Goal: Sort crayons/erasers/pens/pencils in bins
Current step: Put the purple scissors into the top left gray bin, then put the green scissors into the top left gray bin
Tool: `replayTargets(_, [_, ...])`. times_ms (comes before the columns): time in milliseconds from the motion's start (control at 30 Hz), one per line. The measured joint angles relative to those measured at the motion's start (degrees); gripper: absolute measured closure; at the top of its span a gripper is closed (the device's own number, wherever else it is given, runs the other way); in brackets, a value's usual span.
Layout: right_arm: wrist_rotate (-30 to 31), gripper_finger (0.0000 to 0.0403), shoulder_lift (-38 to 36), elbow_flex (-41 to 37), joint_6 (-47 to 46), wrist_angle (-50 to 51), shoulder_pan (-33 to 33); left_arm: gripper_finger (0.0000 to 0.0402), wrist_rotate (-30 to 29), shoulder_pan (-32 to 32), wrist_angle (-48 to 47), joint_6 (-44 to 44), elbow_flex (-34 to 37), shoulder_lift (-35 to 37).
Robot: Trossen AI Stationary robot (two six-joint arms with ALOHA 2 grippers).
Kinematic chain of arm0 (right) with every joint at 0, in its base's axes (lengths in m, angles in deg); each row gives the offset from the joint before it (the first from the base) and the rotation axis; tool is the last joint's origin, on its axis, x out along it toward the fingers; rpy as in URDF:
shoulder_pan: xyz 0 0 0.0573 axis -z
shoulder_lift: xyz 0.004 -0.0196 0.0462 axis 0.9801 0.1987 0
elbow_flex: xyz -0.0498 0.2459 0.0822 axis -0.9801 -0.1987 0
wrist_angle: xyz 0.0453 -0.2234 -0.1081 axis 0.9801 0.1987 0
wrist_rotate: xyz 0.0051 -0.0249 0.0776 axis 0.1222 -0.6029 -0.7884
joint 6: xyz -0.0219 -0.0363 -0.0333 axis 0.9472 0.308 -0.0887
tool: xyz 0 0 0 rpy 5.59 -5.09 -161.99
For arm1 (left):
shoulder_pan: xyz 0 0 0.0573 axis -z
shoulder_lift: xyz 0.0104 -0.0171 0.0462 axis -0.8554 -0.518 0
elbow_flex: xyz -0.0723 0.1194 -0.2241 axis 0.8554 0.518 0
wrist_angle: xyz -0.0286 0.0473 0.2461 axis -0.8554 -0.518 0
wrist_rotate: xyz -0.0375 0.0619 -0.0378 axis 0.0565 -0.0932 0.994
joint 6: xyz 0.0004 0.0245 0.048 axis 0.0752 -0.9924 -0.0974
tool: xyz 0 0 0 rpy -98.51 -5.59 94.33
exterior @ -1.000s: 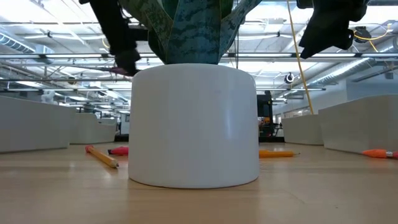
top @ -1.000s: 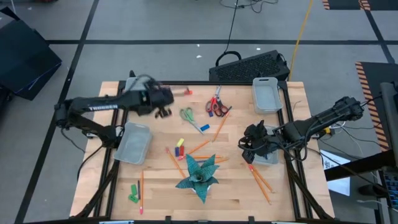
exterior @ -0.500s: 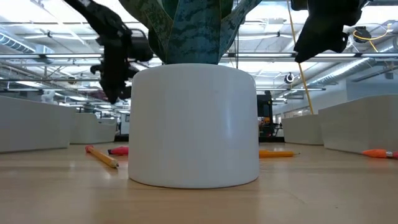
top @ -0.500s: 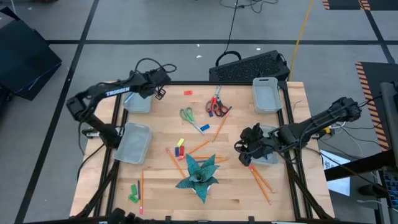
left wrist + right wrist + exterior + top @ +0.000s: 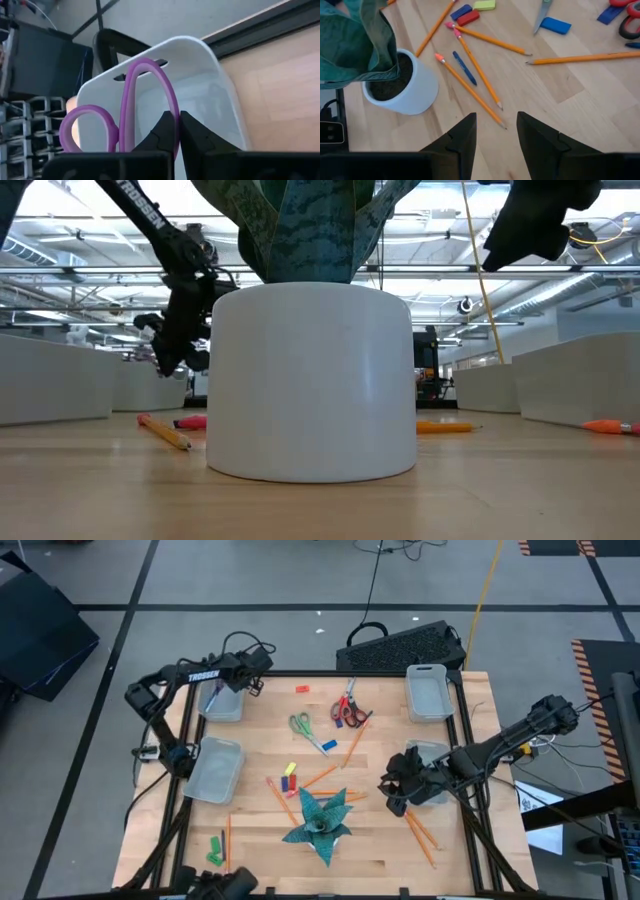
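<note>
Two grippers: left gripper [image 5: 173,131] clamped on light, stiff purple scissors [image 5: 131,107] over 10 o'clock bin [image 5: 220,95]; right gripper [image 5: 495,132] apart above thin, rolly pencils [image 5: 470,82]; best pinched mid-stick.

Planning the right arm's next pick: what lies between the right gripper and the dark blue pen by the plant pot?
In the right wrist view, one orange pencil crosses the wood between the open right gripper and the pen; otherwise bare tabletop.
</note>
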Motion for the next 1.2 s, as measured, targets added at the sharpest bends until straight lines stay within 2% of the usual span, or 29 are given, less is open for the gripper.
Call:
replayTargets(267, [0.1,0.0271,0.0,0.0,0.0,0.0,0.0,0.0346,6.4,-2.9,0.0,1.2,0.0,-1.1])
replayTargets(500, [0.2,0.0271,0.0,0.0,0.0,0.0,0.0,0.0331,6.7,-4.2,-0.5,1.0,0.0,-1.1])
replayTargets(667, [0.2,0.0271,0.0,0.0,-1.4,0.0,0.0,0.0286,6.8,-4.2,-2.4,-0.4,-0.4,1.0])
replayTargets(800, [0.0,0.0271,0.0,0.0,-1.5,0.0,0.0,0.0241,7.2,-4.2,-5.3,-1.3,-3.0,5.8])
replayTargets(900, [0.0,0.0271,0.0,0.0,-1.3,0.1,0.0,0.0220,15.0,-2.6,-4.7,-3.6,-4.2,10.4])
replayTargets(1000, [0.6,0.0271,0.0,0.0,0.0,0.1,0.1,0.0214,26.3,0.6,-2.5,-5.4,-4.3,14.6])
replayTargets(1067, [1.6,0.0271,0.0,0.0,0.3,0.1,0.1,0.0213,31.8,3.6,-2.7,-7.6,-4.3,16.4])
replayTargets(1200, [1.7,0.0271,0.0,0.0,0.4,0.0,0.2,0.0213,33.9,11.5,-3.2,-13.9,-4.2,17.2])
